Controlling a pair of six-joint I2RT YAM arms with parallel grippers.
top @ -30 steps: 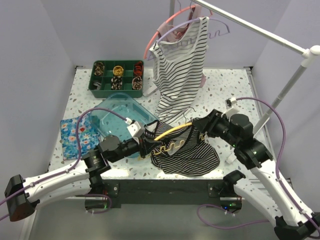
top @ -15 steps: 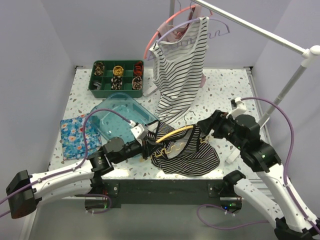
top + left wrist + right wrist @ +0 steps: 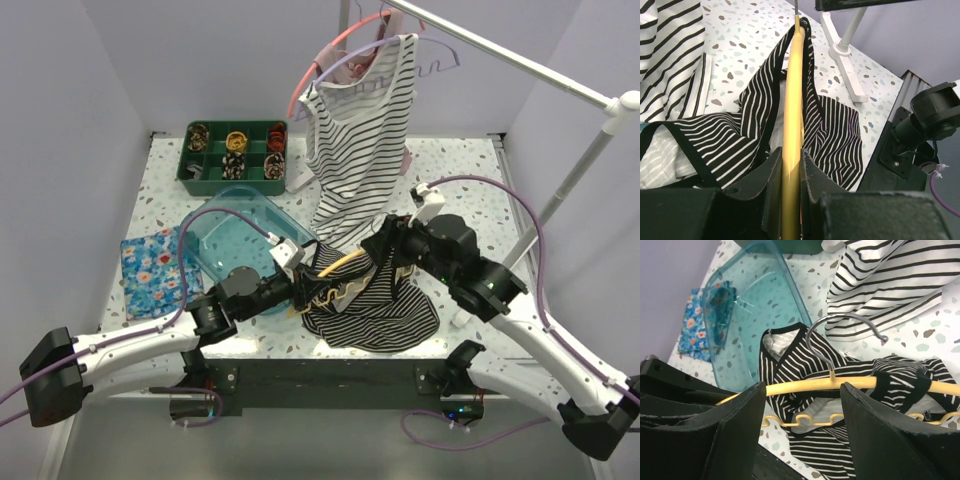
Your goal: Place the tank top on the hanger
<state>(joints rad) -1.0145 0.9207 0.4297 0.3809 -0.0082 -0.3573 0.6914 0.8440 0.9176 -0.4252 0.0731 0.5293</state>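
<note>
My left claw (image 3: pixel 790 167) is clamped on the yellow hanger (image 3: pixel 794 90), my right claw (image 3: pixel 802 390) is spread apart, and the dark tank top (image 3: pixel 385 315) on the table (image 3: pixel 460 170) has 1 strap over the hanger, so I think 1 strap is left.

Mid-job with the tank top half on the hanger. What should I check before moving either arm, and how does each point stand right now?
1. Hold of left gripper on hanger: ok, the bar is clamped between its fingers.
2. The right gripper free to work: ok, open with nothing pinched.
3. One strap over the bar: ok, it loops round the hanger arm.
4. Other shoulder of the tank top on: cannot tell, the fabric bunches around the bar there.
5. The hook clear: ok, it is not snagged, though its tip is close to the hanging white top.
</note>
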